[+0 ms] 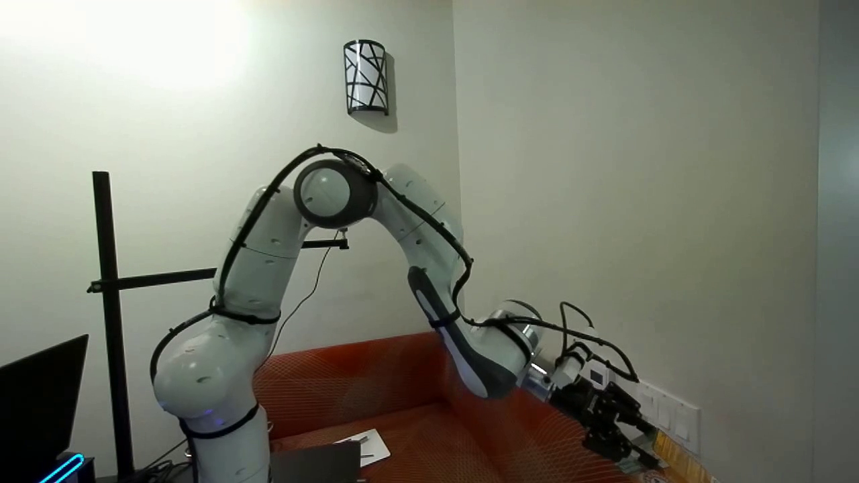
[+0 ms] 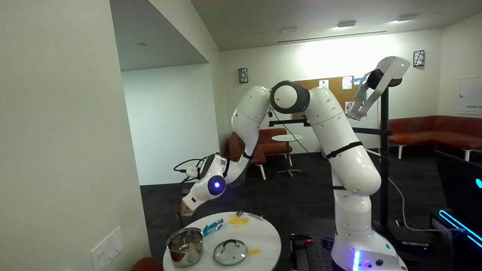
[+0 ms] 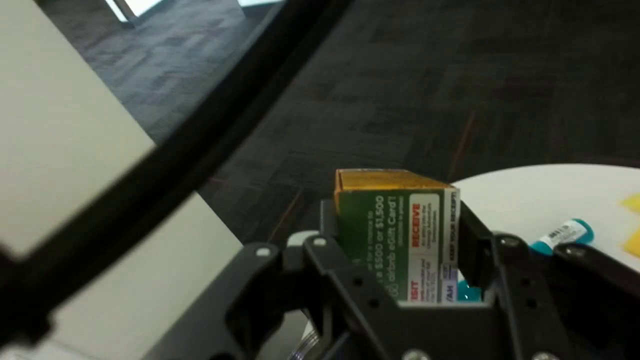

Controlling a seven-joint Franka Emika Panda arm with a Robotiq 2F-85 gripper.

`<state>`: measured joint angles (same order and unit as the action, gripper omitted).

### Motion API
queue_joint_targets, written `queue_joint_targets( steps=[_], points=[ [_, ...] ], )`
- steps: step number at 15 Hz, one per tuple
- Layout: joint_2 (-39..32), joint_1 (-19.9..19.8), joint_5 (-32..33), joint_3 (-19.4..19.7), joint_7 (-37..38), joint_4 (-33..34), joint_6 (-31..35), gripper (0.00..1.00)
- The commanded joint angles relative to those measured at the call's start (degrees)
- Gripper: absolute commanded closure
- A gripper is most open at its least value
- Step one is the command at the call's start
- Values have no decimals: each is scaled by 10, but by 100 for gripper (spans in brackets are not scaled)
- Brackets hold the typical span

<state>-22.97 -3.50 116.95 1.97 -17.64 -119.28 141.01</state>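
Observation:
My gripper (image 3: 397,225) is shut on a small box (image 3: 387,245), with one finger against each side. The box has a green printed face with white and red text and an orange-yellow side. In an exterior view the gripper (image 1: 652,444) points down to the right and the orange box (image 1: 681,461) shows at its fingertips, cut by the lower edge. In an exterior view the wrist hides most of the gripper, and an orange-brown patch, probably the box (image 2: 186,209), shows below the wrist. The box is held in the air beyond the edge of the round white table (image 2: 263,235).
On the table stand a steel pot (image 2: 185,248) and a glass lid (image 2: 230,253). A teal packet (image 2: 213,227), yellow pieces (image 2: 238,220), a yellow block (image 2: 254,251) and a small grey thing (image 2: 239,213) lie there too. A wall with switches (image 2: 107,250) is close by.

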Motion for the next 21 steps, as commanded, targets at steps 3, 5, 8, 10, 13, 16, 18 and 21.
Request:
queue_joint_targets(
  steps=[3, 5, 8, 10, 13, 16, 18, 21],
  points=[
    [34, -72, -276, -22, -192, 11, 73, 70],
    [40, -103, -385, -46, -266, 12, 64, 70],
    [51, -139, -547, -77, -372, 21, 45, 70],
    [60, -154, -647, -87, -434, 30, 26, 70],
    [76, -127, -787, -45, -504, 45, -9, 70],
    [90, -120, -879, -14, -524, 65, -65, 70],
    [96, -115, -911, 10, -521, 76, -98, 70],
    [96, -115, -933, 37, -517, 84, -142, 70]
  ],
)
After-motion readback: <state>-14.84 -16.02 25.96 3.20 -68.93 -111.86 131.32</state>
